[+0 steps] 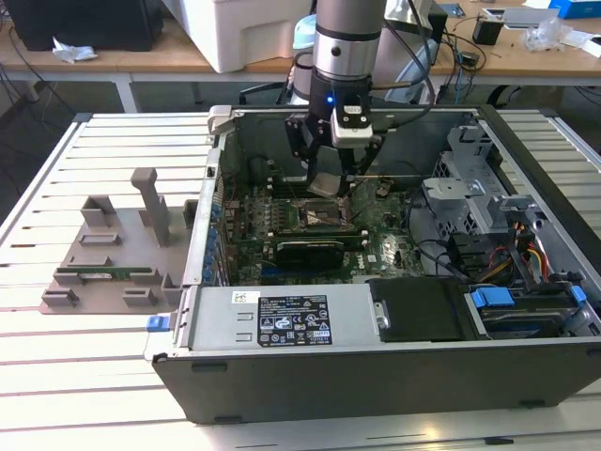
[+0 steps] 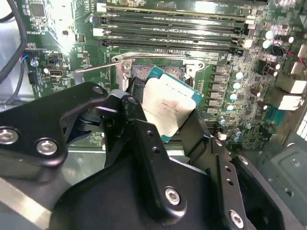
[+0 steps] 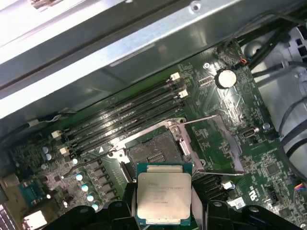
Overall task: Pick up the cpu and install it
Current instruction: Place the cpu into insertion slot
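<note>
The claw (image 1: 326,178) is closed on the cpu (image 3: 163,196), which is held above the open socket (image 3: 152,152) on the motherboard (image 3: 225,115) inside the opened computer case (image 1: 376,376), laid on the slatted bench (image 1: 84,376) beside a grey fixture tray (image 1: 94,272)

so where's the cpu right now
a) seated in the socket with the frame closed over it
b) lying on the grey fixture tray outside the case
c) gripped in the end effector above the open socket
c: in the first wrist view the cpu is clamped in the end effector, and the socket beyond it lies open and bare with its frame raised.
</note>
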